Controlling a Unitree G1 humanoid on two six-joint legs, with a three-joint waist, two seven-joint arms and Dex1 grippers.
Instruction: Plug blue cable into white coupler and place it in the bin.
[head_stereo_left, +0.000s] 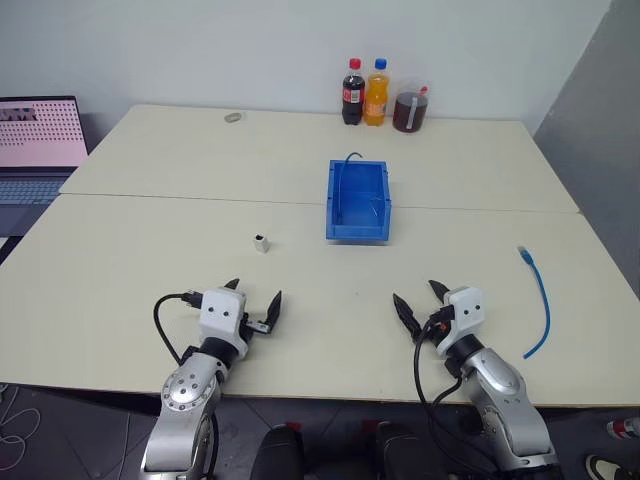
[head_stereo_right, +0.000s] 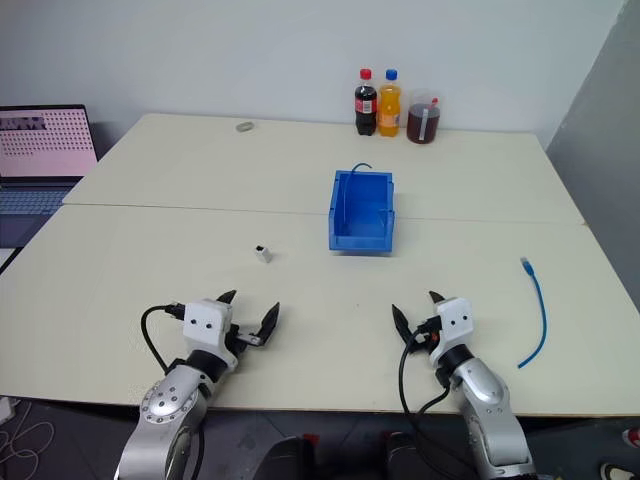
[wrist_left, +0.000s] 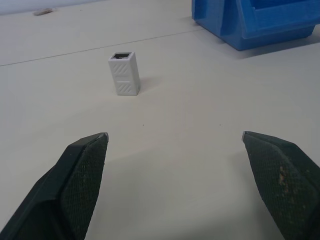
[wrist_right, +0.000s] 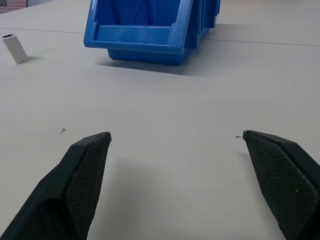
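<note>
The white coupler (head_stereo_left: 261, 242) stands upright on the table, left of the bin, its dark socket facing up (wrist_left: 123, 73). The blue bin (head_stereo_left: 358, 200) sits mid-table with its sloped lip toward me (wrist_right: 145, 35). The blue cable (head_stereo_left: 538, 296) lies loose at the table's right side, its clear plug at the far end. My left gripper (head_stereo_left: 254, 300) is open near the front edge, a short way in front of the coupler. My right gripper (head_stereo_left: 420, 300) is open near the front edge, in front of the bin and left of the cable. Both hold nothing.
Two soda bottles (head_stereo_left: 365, 93) and a cup of dark drink (head_stereo_left: 410, 108) stand at the table's far edge. A small grey object (head_stereo_left: 234, 117) lies at the far left. A laptop (head_stereo_left: 38, 140) sits off the table's left side. A seam (head_stereo_left: 200, 200) runs across the table.
</note>
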